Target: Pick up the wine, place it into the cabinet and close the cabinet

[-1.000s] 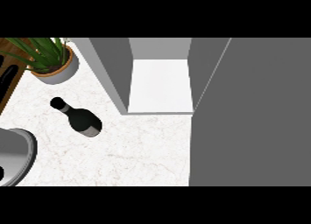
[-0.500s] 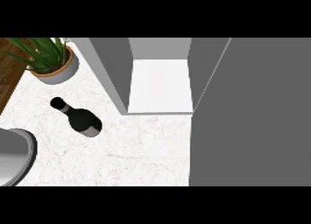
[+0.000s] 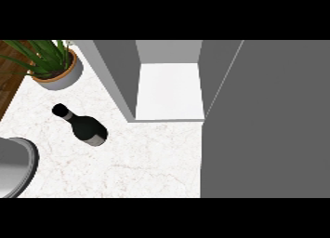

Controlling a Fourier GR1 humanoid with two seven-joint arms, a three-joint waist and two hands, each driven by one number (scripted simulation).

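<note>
A dark wine bottle (image 3: 84, 127) with a pale label band stands on the white marble counter (image 3: 147, 162), left of the cabinet. The grey cabinet (image 3: 119, 74) is open and shows a bare white shelf (image 3: 168, 90). Its grey door (image 3: 270, 121) swings out and fills the right side of the head view. A grey metal object stands at the lower left, a short way left of and below the bottle. Neither hand shows in this view.
A potted green plant (image 3: 50, 65) stands at the counter's back left corner, behind the bottle. Brown wooden floor (image 3: 3, 88) lies beyond the counter's left edge.
The dark fingers seen at the left edge a second ago have left the view. The grey metal object in the left corner has not moved. The bottle has not moved.
</note>
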